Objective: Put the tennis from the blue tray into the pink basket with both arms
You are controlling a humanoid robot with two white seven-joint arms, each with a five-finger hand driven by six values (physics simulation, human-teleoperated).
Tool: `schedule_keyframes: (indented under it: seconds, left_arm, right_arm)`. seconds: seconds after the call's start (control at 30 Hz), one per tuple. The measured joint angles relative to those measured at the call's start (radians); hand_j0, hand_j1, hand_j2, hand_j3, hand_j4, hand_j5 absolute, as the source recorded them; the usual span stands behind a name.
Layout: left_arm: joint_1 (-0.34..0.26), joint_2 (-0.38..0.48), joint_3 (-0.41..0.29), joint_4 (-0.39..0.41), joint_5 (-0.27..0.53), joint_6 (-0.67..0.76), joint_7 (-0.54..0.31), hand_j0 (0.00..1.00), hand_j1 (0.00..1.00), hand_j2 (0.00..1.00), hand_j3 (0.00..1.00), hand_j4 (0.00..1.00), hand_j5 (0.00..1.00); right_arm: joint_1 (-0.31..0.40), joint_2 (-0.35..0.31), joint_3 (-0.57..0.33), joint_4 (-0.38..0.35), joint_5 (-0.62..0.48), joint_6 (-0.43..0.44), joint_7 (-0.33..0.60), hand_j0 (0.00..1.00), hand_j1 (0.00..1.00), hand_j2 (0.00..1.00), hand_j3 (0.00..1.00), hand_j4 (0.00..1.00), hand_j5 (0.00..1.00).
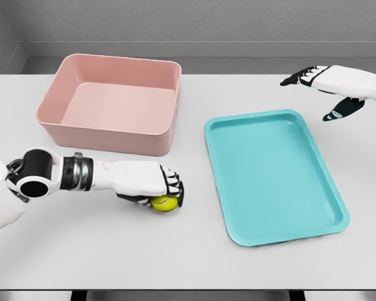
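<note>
One left hand point(151, 182) curled around tennis ball point(164, 203).

A yellow-green tennis ball point(163, 203) sits between the pink basket point(110, 103) and the blue tray point(272, 175), outside both.

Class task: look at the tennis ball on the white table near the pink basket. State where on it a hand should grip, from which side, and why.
Grip the tennis ball across its widest part, from above. It is round, so no side is better, and it rests on the table, leaving only its top and flanks free. The left hand already curls over it this way.
</note>
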Motion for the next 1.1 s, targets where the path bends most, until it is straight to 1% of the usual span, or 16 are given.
schedule_keyframes:
  seconds: [0.13,0.33,0.63,0.83,0.93,1.03,1.1]
  left_arm:
    - [-0.051,0.024,0.009,-0.028,0.042,0.000,0.001,0.30,0.30,0.30,0.30,0.30,0.30]
    - [-0.137,0.047,0.015,-0.037,0.096,-0.001,0.001,0.29,0.29,0.29,0.29,0.29,0.29]
    - [-0.181,0.063,0.029,-0.028,0.136,-0.001,0.001,0.29,0.29,0.29,0.29,0.29,0.29]
    - [-0.213,0.064,0.045,0.023,0.146,-0.001,0.001,0.28,0.28,0.28,0.28,0.28,0.28]
    - [-0.222,0.063,0.049,0.061,0.146,-0.001,0.001,0.28,0.28,0.28,0.28,0.28,0.28]
    - [-0.258,0.061,0.050,0.104,0.147,-0.001,0.001,0.28,0.28,0.28,0.28,0.28,0.28]
    - [-0.265,0.055,0.051,0.140,0.147,-0.001,0.001,0.28,0.28,0.28,0.28,0.28,0.28]
  right_arm:
    - [0.000,0.000,0.000,-0.001,0.000,0.000,0.000,1.00,1.00,1.00,1.00,1.00,1.00]
    - [0.000,-0.001,0.000,-0.002,0.000,0.000,0.000,1.00,1.00,1.00,1.00,1.00,1.00]
    - [0.000,-0.003,-0.001,-0.002,0.000,0.000,0.000,1.00,1.00,1.00,1.00,1.00,1.00]
    - [0.000,-0.003,-0.002,-0.002,0.000,0.000,0.000,1.00,1.00,1.00,1.00,1.00,1.00]
    - [0.000,-0.003,-0.002,-0.002,0.000,0.000,0.000,1.00,1.00,1.00,1.00,1.00,1.00]
    - [0.000,-0.003,-0.002,-0.002,0.000,0.000,0.000,1.00,1.00,1.00,1.00,1.00,1.00]
    - [0.000,-0.003,-0.002,-0.002,0.000,0.000,0.000,1.00,1.00,1.00,1.00,1.00,1.00]
